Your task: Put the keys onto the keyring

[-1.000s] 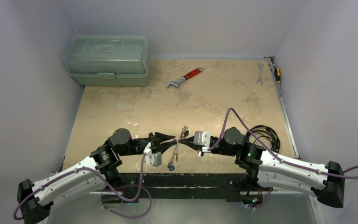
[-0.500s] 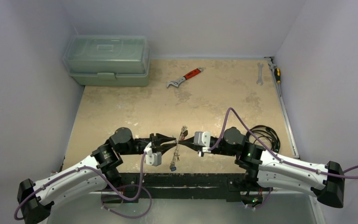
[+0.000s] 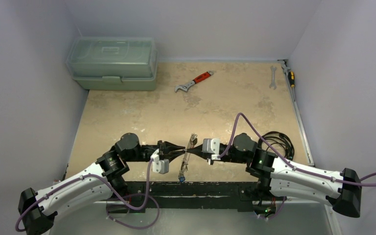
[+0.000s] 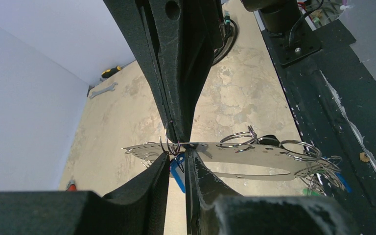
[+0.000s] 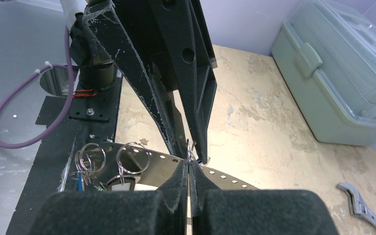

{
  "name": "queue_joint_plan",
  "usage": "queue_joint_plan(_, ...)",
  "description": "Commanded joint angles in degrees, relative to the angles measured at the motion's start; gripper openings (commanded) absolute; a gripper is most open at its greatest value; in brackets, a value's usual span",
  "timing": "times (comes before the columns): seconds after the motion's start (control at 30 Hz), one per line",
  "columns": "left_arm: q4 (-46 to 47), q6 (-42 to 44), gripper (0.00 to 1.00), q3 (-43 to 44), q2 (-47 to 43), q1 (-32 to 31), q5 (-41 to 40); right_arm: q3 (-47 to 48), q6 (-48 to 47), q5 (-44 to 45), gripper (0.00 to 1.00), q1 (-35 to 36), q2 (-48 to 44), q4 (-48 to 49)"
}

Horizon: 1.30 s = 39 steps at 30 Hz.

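Note:
The keyring (image 3: pixel 188 155) is a flat silvery loop with small holes, held in the air between my two grippers near the table's front edge. It also shows in the left wrist view (image 4: pixel 254 155) and the right wrist view (image 5: pixel 162 165). My right gripper (image 3: pixel 192 152) is shut on its rim (image 5: pixel 189 164). My left gripper (image 3: pixel 182 151) meets it from the other side, its jaws nearly closed on the small ring of a blue-tagged key (image 4: pixel 178 172). Several other keys (image 4: pixel 323 171) hang bunched on split rings at the loop's near end (image 5: pixel 85 166).
A green toolbox (image 3: pixel 111 63) stands at the back left. A red-handled wrench (image 3: pixel 194 82) lies mid-back, a silver spanner (image 3: pixel 272 77) and a screwdriver (image 3: pixel 290 76) at the back right. A black cable coil (image 3: pixel 279 142) lies by the right arm. The black base plate (image 3: pixel 196 188) lies below the keyring.
The left gripper has sunk slightly toward the near edge. The left fingers have drawn closer together. The keyring hangs a little more tilted.

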Motion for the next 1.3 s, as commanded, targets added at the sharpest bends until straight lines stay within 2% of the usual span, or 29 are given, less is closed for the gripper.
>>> queue_joint_plan(0.0,2.77,-0.81,0.15,1.31,0.31,0.44,2.30,0.89,0.82,-0.93,0.00,0.20,-0.16,4.60)
queue_joint_plan(0.53,3.43,-1.56,0.21,1.28,0.58,0.72,2.94,1.06,0.93,-1.63,0.00,0.20,0.84,4.54)
queue_joint_plan(1.27,2.56,0.37,0.00,1.94,0.42,1.31,4.24,1.26,0.99,-2.34,0.00,0.20,1.96,4.69)
